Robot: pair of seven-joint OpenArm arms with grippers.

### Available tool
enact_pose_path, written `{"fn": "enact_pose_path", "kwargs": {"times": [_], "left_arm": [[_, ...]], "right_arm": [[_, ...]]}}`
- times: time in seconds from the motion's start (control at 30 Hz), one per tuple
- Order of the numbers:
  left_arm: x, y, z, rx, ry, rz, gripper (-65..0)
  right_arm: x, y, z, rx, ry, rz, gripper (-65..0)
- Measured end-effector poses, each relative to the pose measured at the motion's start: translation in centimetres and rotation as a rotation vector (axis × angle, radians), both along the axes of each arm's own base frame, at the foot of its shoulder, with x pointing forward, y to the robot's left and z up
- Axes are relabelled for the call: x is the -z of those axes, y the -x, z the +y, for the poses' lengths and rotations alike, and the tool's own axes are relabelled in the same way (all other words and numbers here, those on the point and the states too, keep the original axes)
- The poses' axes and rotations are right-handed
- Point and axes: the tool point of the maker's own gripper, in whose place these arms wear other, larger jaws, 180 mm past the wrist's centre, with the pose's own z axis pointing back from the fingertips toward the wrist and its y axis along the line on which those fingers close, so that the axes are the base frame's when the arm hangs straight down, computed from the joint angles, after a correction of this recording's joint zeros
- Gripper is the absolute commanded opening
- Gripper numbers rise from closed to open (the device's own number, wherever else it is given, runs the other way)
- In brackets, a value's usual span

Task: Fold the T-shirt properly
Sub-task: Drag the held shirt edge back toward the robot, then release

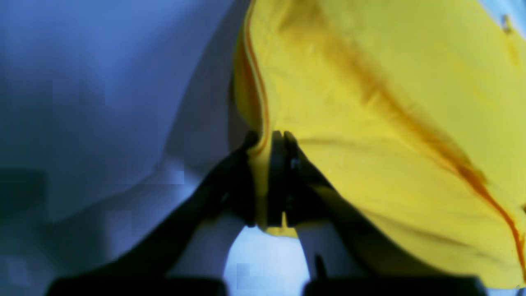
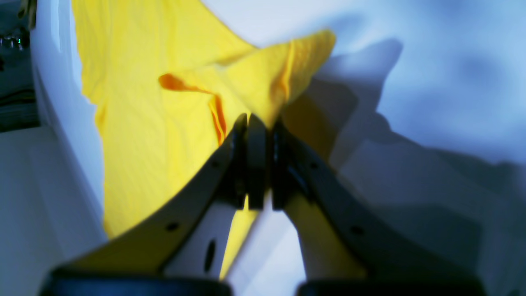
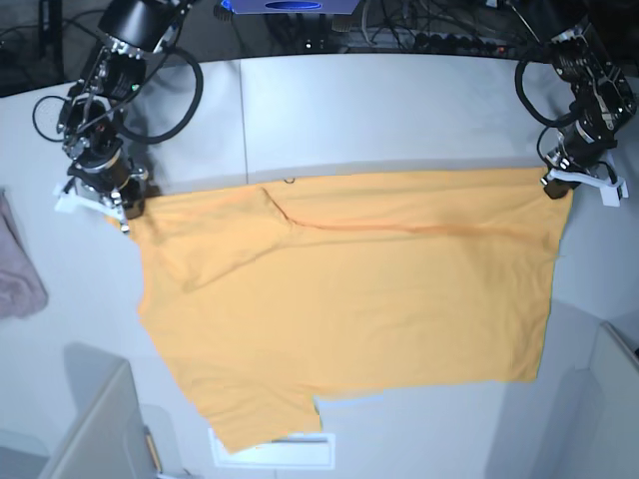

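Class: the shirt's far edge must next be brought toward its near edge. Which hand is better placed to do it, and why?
Neither alone. The left hand and right hand are both shut on the T-shirt's far corners, so they should probably move together.

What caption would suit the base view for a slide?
Both grippers, left and right, pinch the far corners of the orange-yellow T-shirt spread on the table.

from my seat the left wrist camera gave a blurred close look: the left gripper [image 1: 269, 144] had its dark jaws pressed together on a hemmed edge of the t-shirt [image 1: 370, 123]. yellow cloth spread up and to the right, one deep crease running diagonally. pale table [image 1: 102, 102] lay left.
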Motion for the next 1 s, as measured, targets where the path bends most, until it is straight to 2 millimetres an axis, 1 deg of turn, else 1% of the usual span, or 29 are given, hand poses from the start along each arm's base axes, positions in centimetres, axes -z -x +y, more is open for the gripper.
{"fn": "enact_pose_path", "kwargs": {"times": [0.07, 0.27, 0.4, 0.5, 0.63, 0.8, 0.9, 1.0], "left_arm": [[-0.1, 1.3, 0.0, 0.014, -0.020, 0.018, -65.0], [-0.7, 3.7, 0.0, 0.042, -0.073, 0.049, -65.0], [-0.7, 4.9, 0.0, 0.053, -0.092, 0.070, -65.0], [-0.5, 6.1, -0.1, 0.060, -0.099, 0.095, -65.0], [0.1, 7.8, 0.0, 0.062, -0.101, 0.136, -65.0], [0.7, 9.5, 0.0, 0.063, -0.101, 0.176, -65.0], [1.0, 10.2, 0.0, 0.064, -0.100, 0.194, -65.0], [1.1, 10.6, 0.0, 0.064, -0.099, 0.204, -65.0]], "right_arm": [[0.3, 1.4, 0.0, -0.006, 0.011, 0.021, -65.0], [0.2, 4.5, 0.0, -0.012, 0.043, 0.045, -65.0], [1.3, 7.6, 0.3, -0.013, 0.045, 0.105, -65.0], [2.0, 9.0, 0.4, -0.011, 0.043, 0.136, -65.0], [2.3, 10.5, 0.6, -0.002, 0.018, 0.151, -65.0], [1.7, 12.3, 1.1, -0.008, -0.017, 0.151, -65.0], [1.6, 12.6, 1.9, -0.044, -0.046, 0.168, -65.0], [1.6, 12.8, 2.2, -0.055, -0.061, 0.177, -65.0]]}}
